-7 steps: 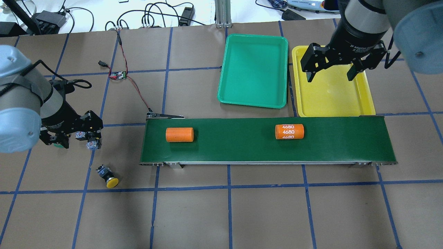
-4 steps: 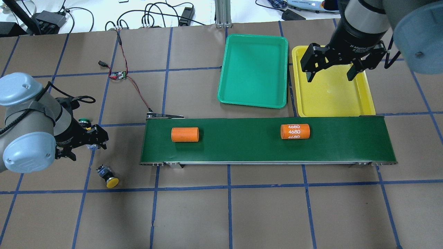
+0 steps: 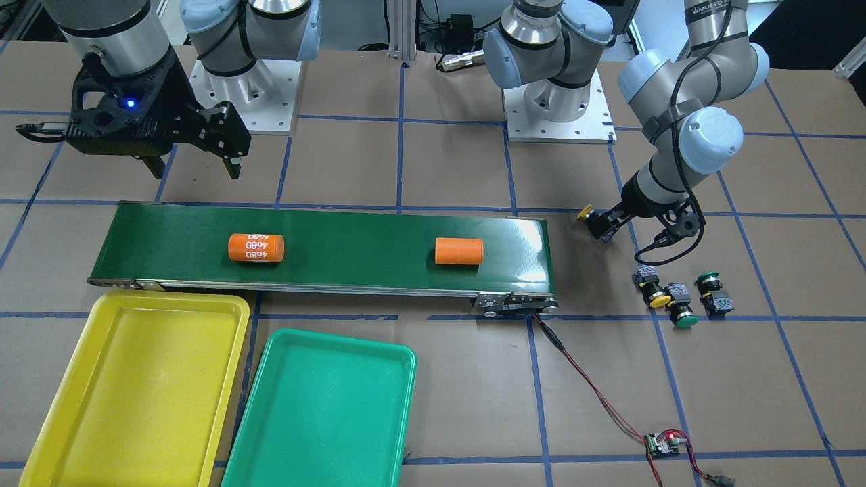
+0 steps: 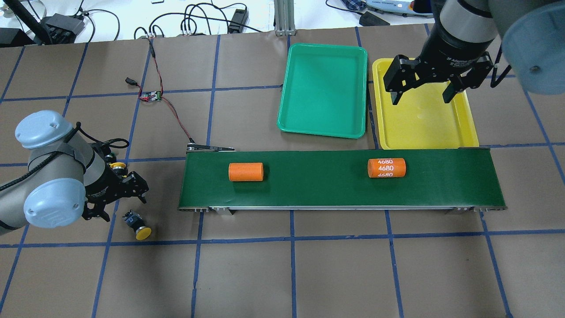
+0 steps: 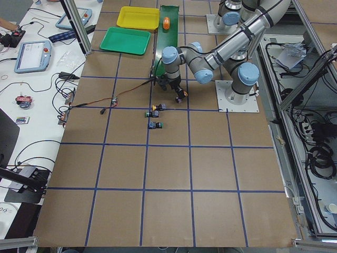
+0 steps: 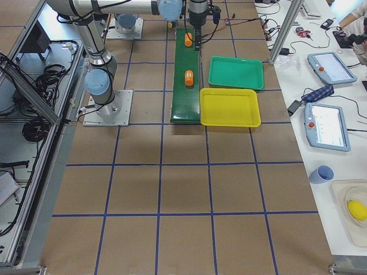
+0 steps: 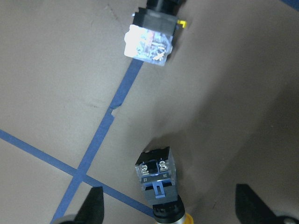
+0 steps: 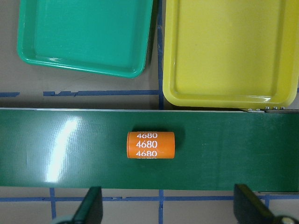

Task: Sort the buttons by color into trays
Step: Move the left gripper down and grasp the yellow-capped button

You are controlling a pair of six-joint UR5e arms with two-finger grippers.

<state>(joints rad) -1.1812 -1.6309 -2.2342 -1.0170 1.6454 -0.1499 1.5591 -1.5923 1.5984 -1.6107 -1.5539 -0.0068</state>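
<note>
A lone yellow button lies on its side on the brown table, left of the belt. My left gripper hangs open just above it. In the left wrist view the button sits between the two dark fingers. Beside the left wrist lie three more buttons: one yellow and two green. The green tray and the yellow tray stand empty beyond the belt. My right gripper hovers open over the belt, holding nothing.
A long dark-green conveyor belt crosses the table and carries two orange cylinders. A small circuit board with red and black wires lies at the back left, wired to the belt's end.
My left arm has swung from the button cluster toward the lone yellow button. Both orange cylinders have ridden to the right on the belt. The right arm has not moved.
</note>
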